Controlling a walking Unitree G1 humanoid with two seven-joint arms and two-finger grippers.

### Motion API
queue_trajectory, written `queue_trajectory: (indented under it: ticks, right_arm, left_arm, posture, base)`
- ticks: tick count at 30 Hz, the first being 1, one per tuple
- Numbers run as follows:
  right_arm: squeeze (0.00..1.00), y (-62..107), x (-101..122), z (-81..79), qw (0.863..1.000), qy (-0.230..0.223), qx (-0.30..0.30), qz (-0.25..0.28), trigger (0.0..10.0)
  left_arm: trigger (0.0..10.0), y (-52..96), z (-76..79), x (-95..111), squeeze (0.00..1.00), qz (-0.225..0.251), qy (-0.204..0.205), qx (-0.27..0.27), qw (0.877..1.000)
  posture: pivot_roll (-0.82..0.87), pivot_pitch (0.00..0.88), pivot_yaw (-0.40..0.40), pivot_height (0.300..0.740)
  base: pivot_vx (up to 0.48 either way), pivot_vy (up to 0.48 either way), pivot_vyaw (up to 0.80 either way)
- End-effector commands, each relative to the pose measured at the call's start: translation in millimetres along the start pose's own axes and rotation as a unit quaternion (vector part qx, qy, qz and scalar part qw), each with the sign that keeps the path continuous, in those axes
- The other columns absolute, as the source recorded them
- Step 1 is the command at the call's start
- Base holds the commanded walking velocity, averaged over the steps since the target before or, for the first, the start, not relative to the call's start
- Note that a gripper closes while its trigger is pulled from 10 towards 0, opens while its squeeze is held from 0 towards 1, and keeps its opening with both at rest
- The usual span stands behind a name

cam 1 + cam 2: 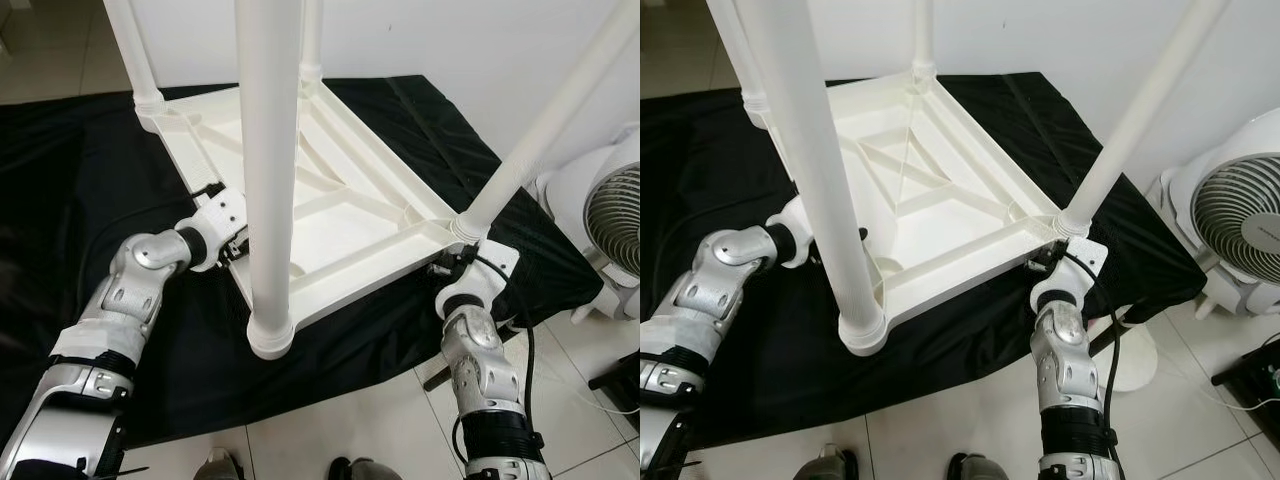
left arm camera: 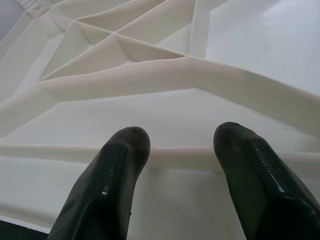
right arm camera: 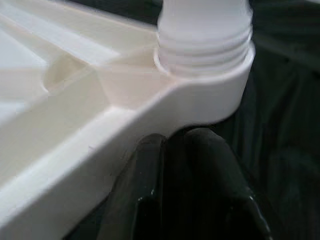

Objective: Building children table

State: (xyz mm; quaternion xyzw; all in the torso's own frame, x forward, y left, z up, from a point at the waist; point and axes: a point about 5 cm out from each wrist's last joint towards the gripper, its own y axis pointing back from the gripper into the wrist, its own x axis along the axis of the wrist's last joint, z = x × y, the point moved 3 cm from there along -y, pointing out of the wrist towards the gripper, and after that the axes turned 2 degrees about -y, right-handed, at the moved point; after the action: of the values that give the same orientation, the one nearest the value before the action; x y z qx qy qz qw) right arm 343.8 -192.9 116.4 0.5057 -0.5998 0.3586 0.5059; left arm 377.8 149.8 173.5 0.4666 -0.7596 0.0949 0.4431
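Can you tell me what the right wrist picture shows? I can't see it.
The right pincer, its two black fingers close together, sits just under a corner of the upside-down white table. A white leg is screwed into that corner, with black cloth behind.

Right end effector (image 3: 172,150) (fingers together) under table corner (image 3: 200,100) by leg (image 3: 202,20)

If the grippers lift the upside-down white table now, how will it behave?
The table is probably stiff, given its ribbed underside. It is likely light hollow plastic. It may be top-heavy, since its legs stand tall, and its smooth rim may slip between the left gripper fingers.
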Motion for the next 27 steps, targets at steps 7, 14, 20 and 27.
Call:
queue_trajectory:
  ticks: [7, 14, 20, 27]
  right_arm:
    - [0.0, -15.4, -3, 6.4, 0.999, 0.012, -0.003, -0.03, 10.0]
    - [0.0, -26.6, 1, 5.5, 0.999, 0.026, 0.013, -0.035, 10.0]
    - [0.0, -36.9, 12, -0.1, 0.999, 0.037, 0.029, -0.026, 10.0]
    - [0.0, -43.3, 19, -3.8, 0.998, 0.044, 0.036, -0.016, 10.0]
  left_arm:
    - [10.0, 12.5, 2.1, -36, 0.0, -0.081, 0.011, 0.046, 0.996]
    - [10.0, 23.7, 17.2, -48, 0.0, -0.105, 0.014, 0.011, 0.994]
    - [10.0, 42.0, 31.7, -61, 0.0, -0.136, 0.019, -0.021, 0.99]
    - [10.0, 55.8, 37.2, -68, 0.0, -0.155, 0.01, -0.047, 0.987]
  posture:
    - [0.09, 0.186, -0.053, 0.74]
    - [0.1, 0.188, -0.052, 0.74]
    - [0.11, 0.192, -0.057, 0.74]
    - [0.11, 0.191, -0.057, 0.74]
  base:
    - [0.0, 0.0, 0.0]
    - [0.0, 0.0, 0.0]
    - [0.0, 0.0, 0.0]
    - [0.0, 0.0, 0.0]
